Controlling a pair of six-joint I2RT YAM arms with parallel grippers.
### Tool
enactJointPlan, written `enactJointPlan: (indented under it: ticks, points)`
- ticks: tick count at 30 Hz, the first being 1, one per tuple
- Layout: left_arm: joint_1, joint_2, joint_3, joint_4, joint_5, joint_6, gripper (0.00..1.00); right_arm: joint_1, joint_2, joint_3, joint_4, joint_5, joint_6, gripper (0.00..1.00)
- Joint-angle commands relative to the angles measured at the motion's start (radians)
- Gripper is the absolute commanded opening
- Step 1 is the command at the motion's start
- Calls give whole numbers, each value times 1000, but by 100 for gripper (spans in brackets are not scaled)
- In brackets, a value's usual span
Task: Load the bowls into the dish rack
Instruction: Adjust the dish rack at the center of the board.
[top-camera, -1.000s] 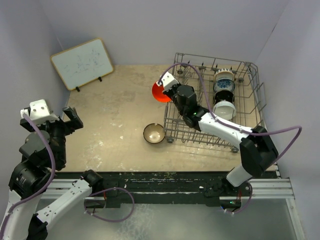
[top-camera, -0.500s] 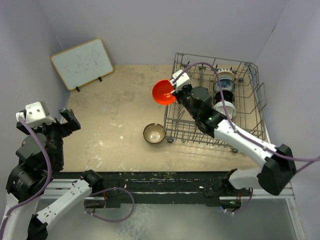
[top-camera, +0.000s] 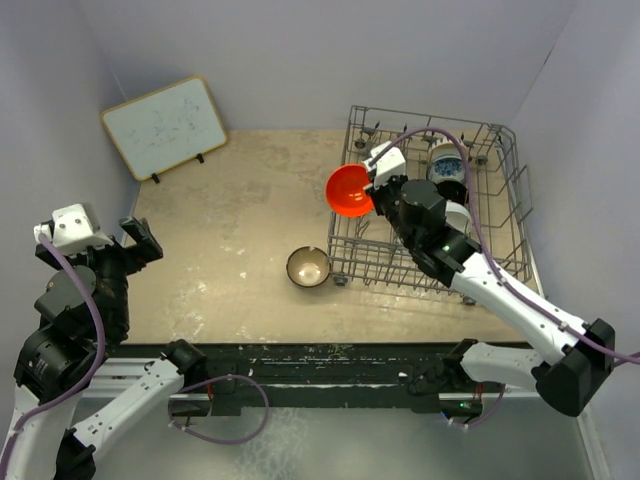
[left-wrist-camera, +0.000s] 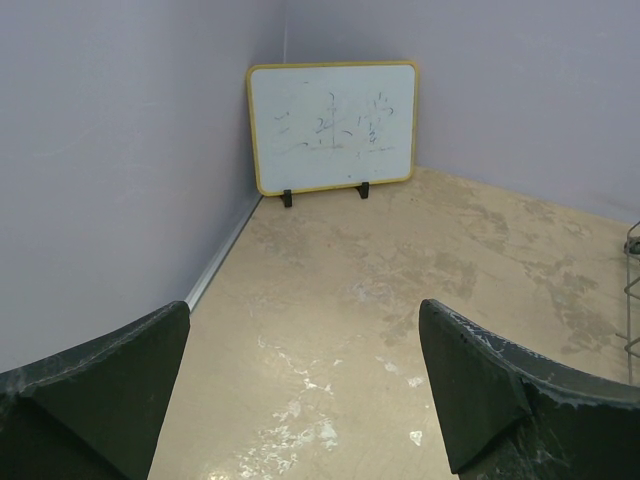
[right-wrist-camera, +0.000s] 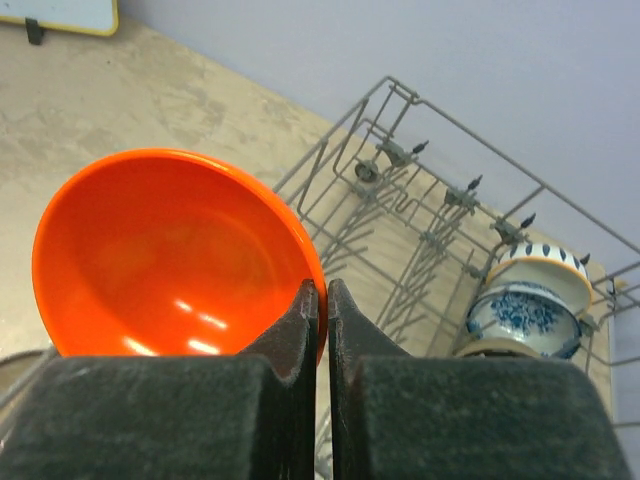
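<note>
Close to me, at the lower left of the top view, the left claw (left-wrist-camera: 303, 330) hangs over the bare table (left-wrist-camera: 420, 260) with its fingers spread wide. It holds nothing. I think it waits there so it is out of the way.

A bit farther in, the brown bowl with cream inside (top-camera: 308, 267) sits on the table just beside the dish rack (top-camera: 430, 115). It is not loaded yet.

Above the left edge of the rack, the right claw (right-wrist-camera: 322, 290) is pinched tight on the rim of the orange-red bowl (right-wrist-camera: 170, 260). The bowl is tipped on its side, likely so it can slip between the wires.

Deeper in the rack stands the blue-and-white bowl (right-wrist-camera: 520, 315). Far off in the upper left, a whiteboard (left-wrist-camera: 332, 125) leans on the wall.
</note>
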Motion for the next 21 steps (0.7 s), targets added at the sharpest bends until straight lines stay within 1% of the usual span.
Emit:
enactJointPlan:
  ticks: [1, 4, 6, 9, 12, 15, 16, 18, 21]
  points:
    - [-3, 2, -17, 33, 15, -11, 99, 1, -88, 69, -115, 68, 40, 0]
    - [-3, 13, -21, 46, 25, -10, 99, 1, -62, 110, -276, 203, 71, 0]
    - [-3, 17, -21, 53, 29, -8, 99, -2, -29, 152, -401, 273, 180, 0]
    - [-3, 19, -21, 59, 34, -9, 99, -11, 10, 212, -530, 363, 298, 0]
    - [-3, 18, -24, 60, 38, -11, 99, -67, 72, 282, -643, 339, 420, 0]
    - [-3, 12, -21, 55, 41, -18, 99, -180, 179, 394, -843, 233, 570, 0]
    - [-2, 7, -22, 52, 38, -20, 99, -205, 206, 411, -876, 220, 600, 0]
    - [-3, -1, -22, 44, 33, -22, 99, -227, 225, 404, -906, 186, 621, 0]
    - [-3, -8, -21, 31, 25, -20, 99, -266, 193, 359, -889, 138, 658, 0]
